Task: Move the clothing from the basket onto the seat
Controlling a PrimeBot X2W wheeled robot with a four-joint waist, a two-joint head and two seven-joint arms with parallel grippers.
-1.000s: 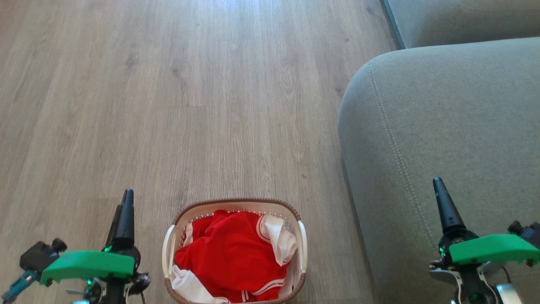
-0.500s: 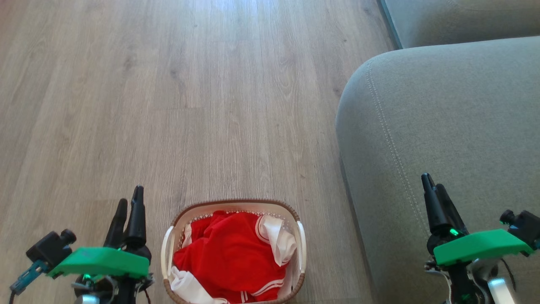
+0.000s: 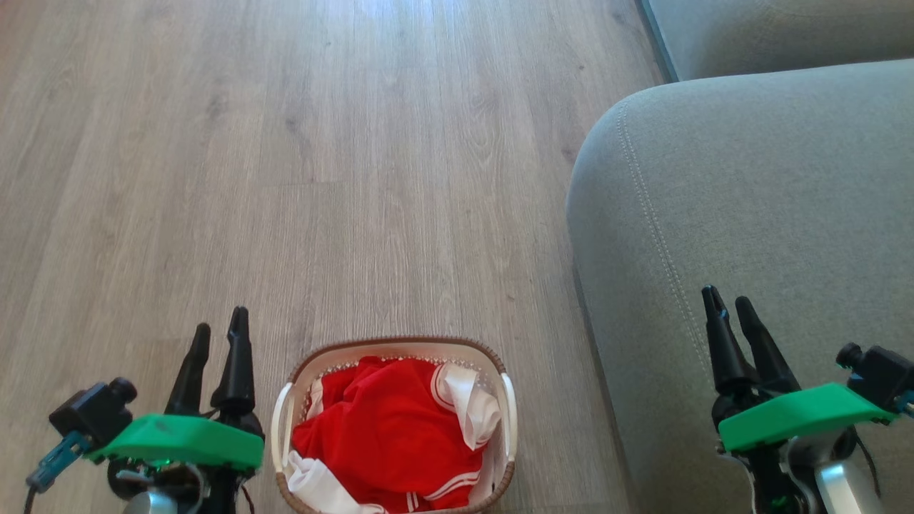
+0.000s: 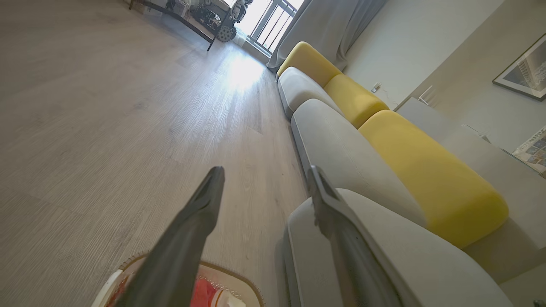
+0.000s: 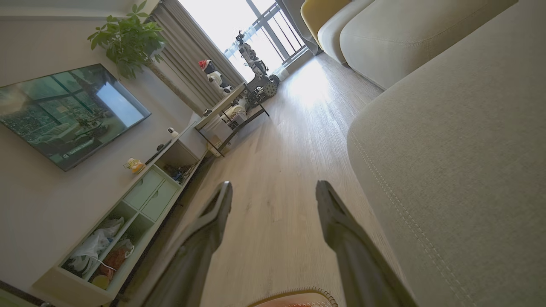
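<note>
Head view: basket (image 3: pixel 400 343) is set on the wood floor (image 3: pixel 321 178) at bottom centre, near the front edge of the seat (image 3: pixel 771 214), w/ a strip of floor between them. The clothing (image 3: pixel 389 435) is piled inside the basket: red fabric is crumpled, a white panel is folded over at the right side, another white bit is seen at lower left, and white stripe trim at the bottom. Lettering can't be made out.

The left hand (image 3: pixel 221 319) is held over the floor just left of the basket, fingers parted, nothing gripped, not touching the rim. The right hand (image 3: pixel 725 295) is held above the seat's near part, well right of the basket, fingers spread and empty too. Both are pointed up the view, approx level w/ each other.

Left wrist view: basket rim & a bit of red are caught at the bottom edge beneath the fingers. Yellow back cushions (image 4: pixel 426 179) are seen along the sofa.

Right wrist view: seat is seen at right and floor between the fingers. A TV (image 5: pixel 64 115) is on the wall, a shelf unit (image 5: pixel 140 204) below it, a plant (image 5: pixel 128 38) at top left.
</note>
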